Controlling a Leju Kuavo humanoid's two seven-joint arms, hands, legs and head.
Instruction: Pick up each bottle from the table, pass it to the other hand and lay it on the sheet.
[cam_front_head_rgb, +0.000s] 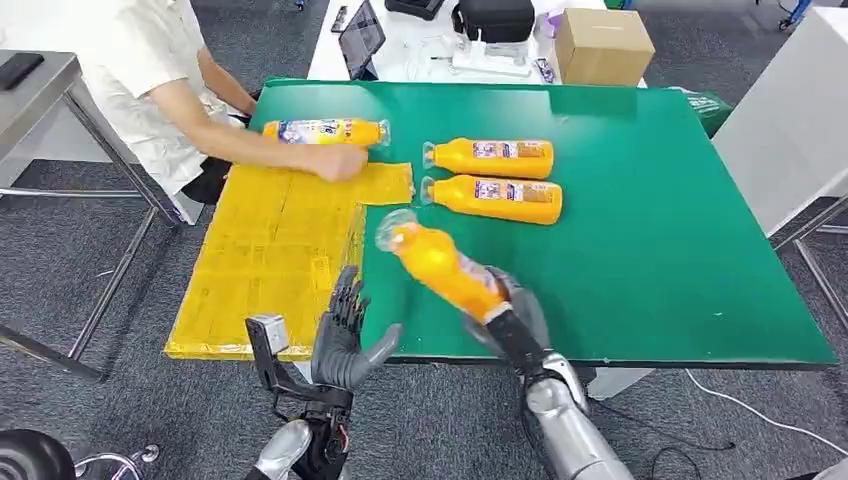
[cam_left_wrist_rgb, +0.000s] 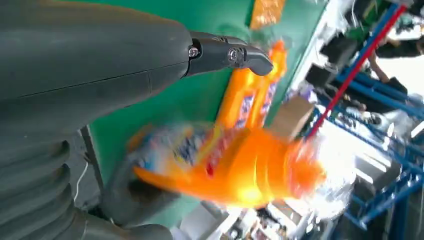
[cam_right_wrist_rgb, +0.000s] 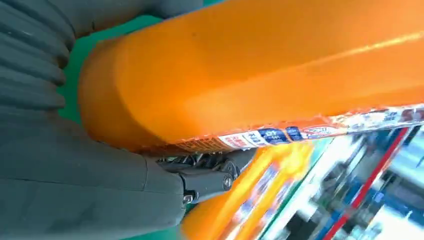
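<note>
- A person's hand (cam_front_head_rgb: 335, 161) rests on the yellow sheet's (cam_front_head_rgb: 270, 260) far edge, just beside a bottle (cam_front_head_rgb: 325, 131) lying there; a cardboard box (cam_front_head_rgb: 603, 46) stands beyond the green table (cam_front_head_rgb: 650, 230)
- The right hand (cam_front_head_rgb: 510, 312) grips the base of an orange bottle (cam_front_head_rgb: 440, 262), lifted above the table and tilted, cap away from the robot; the left hand (cam_front_head_rgb: 343, 340) is raised near the table's front edge, fingers spread, holding nothing
- Four bottles: one held, one by the sheet, two (cam_front_head_rgb: 490, 157) (cam_front_head_rgb: 493, 197) side by side on the table

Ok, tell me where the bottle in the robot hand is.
Head view: the held bottle is in the right robot hand, tilted above the green table's near edge, just in front of the two lying bottles.
</note>
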